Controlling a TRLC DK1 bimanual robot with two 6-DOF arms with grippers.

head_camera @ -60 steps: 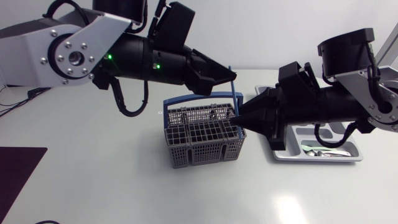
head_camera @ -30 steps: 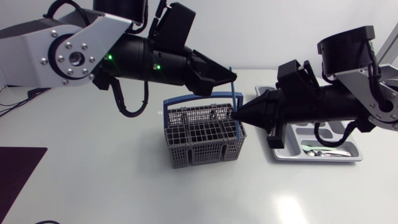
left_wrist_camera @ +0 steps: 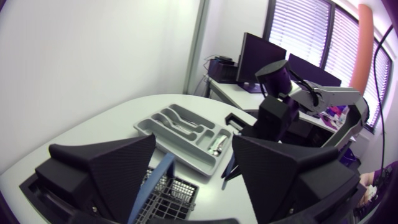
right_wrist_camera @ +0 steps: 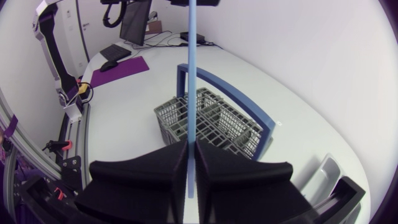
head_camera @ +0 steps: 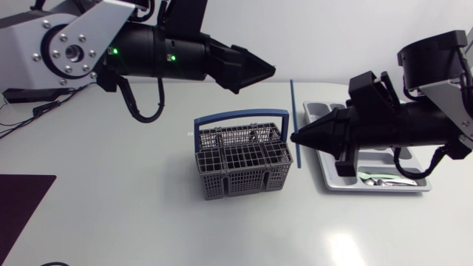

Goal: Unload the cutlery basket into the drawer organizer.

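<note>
**Blue rod gripped between basket and organizer**

The blue rod (head_camera: 293,107) stands upright, clamped between the closed fingers of the right gripper (head_camera: 295,137). It is just beside the grey cutlery basket (head_camera: 240,159), on the side facing the drawer organizer (head_camera: 384,189). A spoon (head_camera: 384,179) lies in the organizer. The left gripper (head_camera: 270,72) hangs above the basket, fingers spread and holding nothing.

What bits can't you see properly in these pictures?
Head view: the right arm covers most of the drawer organizer; cutlery in it is too small to name.
Head view: the cutlery basket has mesh that hides what is inside.
Right wrist view: the blue stick runs out of view.
</note>
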